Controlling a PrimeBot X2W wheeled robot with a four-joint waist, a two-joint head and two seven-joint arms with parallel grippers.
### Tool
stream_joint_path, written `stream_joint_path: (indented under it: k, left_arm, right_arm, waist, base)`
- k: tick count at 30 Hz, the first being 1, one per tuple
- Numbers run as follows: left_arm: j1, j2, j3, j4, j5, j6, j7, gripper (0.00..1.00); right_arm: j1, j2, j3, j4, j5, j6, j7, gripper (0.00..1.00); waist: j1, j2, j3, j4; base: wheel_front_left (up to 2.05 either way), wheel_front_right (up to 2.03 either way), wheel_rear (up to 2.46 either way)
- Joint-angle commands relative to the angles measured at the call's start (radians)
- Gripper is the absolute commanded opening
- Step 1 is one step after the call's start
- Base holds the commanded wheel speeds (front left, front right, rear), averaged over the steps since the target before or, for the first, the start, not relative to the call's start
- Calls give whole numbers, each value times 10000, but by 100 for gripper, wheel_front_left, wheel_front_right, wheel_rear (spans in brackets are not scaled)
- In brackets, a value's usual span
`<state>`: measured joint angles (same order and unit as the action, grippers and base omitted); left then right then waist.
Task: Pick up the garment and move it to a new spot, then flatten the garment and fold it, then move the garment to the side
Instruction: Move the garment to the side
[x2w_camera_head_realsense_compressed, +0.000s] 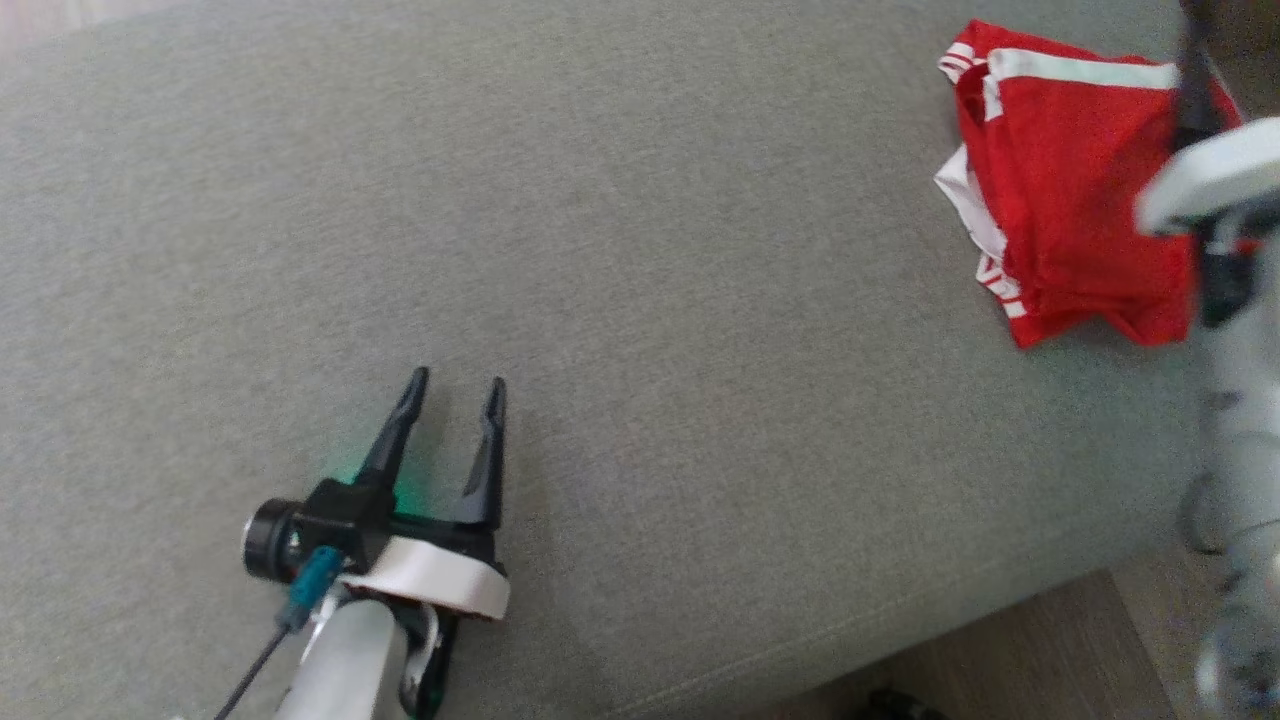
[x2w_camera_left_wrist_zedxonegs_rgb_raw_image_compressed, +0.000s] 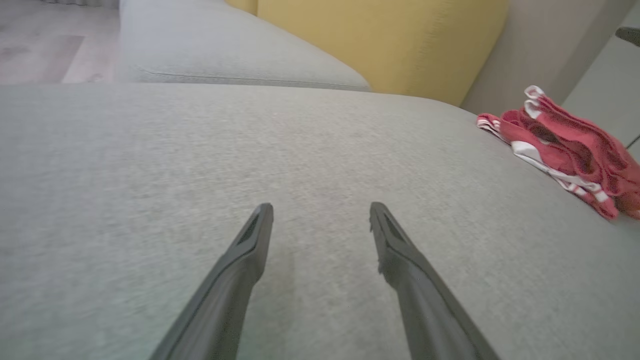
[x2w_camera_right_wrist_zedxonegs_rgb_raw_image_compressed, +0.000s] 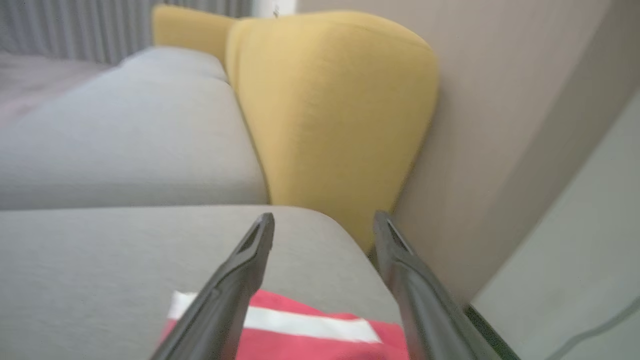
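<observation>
The broad grey fabric sofa seat (x2w_camera_head_realsense_compressed: 640, 250) carries the work, with a yellow upholstered back cushion (x2w_camera_right_wrist_zedxonegs_rgb_raw_image_compressed: 330, 115) standing beyond its far right corner. The red cloth garment with white stripe trim (x2w_camera_head_realsense_compressed: 1070, 200) lies at the far right of the seat, close to the edge, gathered into a loose folded stack of several layers with the white-banded hems showing on its left side.

It looks light, thin and limp. It should drape and sag from any single hold, and the layers will likely slide apart if only the top one is caught. The weave seems matte rather than slick, so a pinch ought to hold. The best hold is probably the doubled, stitched white-striped hem or a corner, taking the whole stack's thickness, ideally at two points.

The right pincer (x2w_camera_right_wrist_zedxonegs_rgb_raw_image_compressed: 324, 216) hangs just over the garment's striped band, fingers spread wide and gripping nothing. The left pincer (x2w_camera_head_realsense_compressed: 458, 378) sits well apart at the near left, low over bare seat, also wide and empty.
</observation>
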<state>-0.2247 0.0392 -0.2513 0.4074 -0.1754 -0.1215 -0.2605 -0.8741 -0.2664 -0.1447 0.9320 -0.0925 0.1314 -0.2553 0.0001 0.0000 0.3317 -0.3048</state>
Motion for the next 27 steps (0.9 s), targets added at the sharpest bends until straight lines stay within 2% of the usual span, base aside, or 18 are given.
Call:
stream_joint_path:
  k: [1,5,6,11,18,27]
  left_arm:
    - [23,110,584,-148,-103,196,-13,100]
    - [100,110,837,-311,-313,399,-13,100]
    - [100,110,837,-311,-313,399,-13,100]
    - [198,110,1073,-432,-436,625,-13,100]
    - [552,110,1377,-554,-777,957,-13,100]
    - [877,110,1863,-574,-570,1122,-13,100]
  right_arm:
    - [185,665,88,-862,-90,-7,-64,100]
    - [1041,1501,278,-1903,196,-7,-64,100]
    - [1041,1501,278,-1903,196,-7,-64,100]
    - [2306,1988,737,-2744,813,-7,-64,100]
    - [4161,2155,794,-3338,1592,-7,-64,100]
    - [5131,2160,1463,-3507,2463,-7,-64,100]
  waist:
    - [-1,0,-162,214]
    - [-1,0,-426,673]
    - [-1,0,-426,673]
    - [-1,0,-776,1500]
    - [-1,0,-1266,2796]
    - [-1,0,-1656,3318]
  base:
    - [0,0,0]
    - [0,0,0]
    - [0,0,0]
    - [0,0,0]
    - [0,0,0]
    - [0,0,0]
